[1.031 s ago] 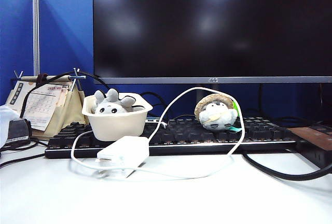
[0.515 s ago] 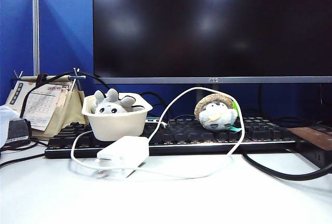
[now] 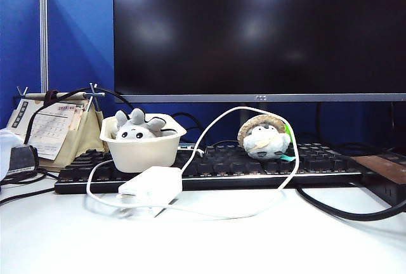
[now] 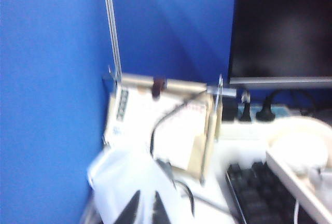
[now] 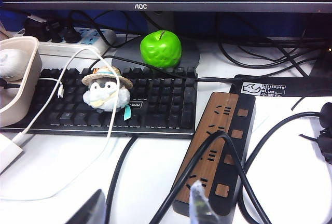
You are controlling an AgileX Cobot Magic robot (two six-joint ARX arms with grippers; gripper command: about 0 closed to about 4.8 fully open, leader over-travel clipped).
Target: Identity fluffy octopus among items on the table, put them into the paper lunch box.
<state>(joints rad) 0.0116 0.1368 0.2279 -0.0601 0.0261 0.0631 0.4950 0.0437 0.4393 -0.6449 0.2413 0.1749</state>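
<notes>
1. from my exterior feed, the fluffy octopus (image 3: 135,128) sits inside the paper lunch box (image 3: 143,151), its grey ears and whitish face showing above the rim. the box stands on the left end of the black keyboard (image 3: 254,163).
2. against the feed from a second ago, i see no change there: octopus, box, the white power adapter (image 3: 151,182) on the table in front of the box, and its looping white cable (image 3: 236,111) all lie as they did.
3. the smaller plush with the straw hat (image 3: 264,138) sits on the keyboard, well to the right of the box, in the same spot as before.
4. neither arm shows in the exterior feed, now or earlier.
5. my left gripper (image 4: 146,208) shows only as two dark fingertips close together with a narrow gap and nothing between them; i cannot tell more of its state, since the feed is blurred. it hangs at the far left of the desk, near the desk calendar (image 4: 161,125) and the blue partition (image 4: 52,79).
6. my right gripper (image 5: 148,208) has its fingers partly open and holds nothing. it hovers over the near right part of the table, beside the wood-grain power strip (image 5: 212,154).
7. from that wrist i also see a green apple (image 5: 161,49) on the monitor stand, beyond the keyboard.
</notes>
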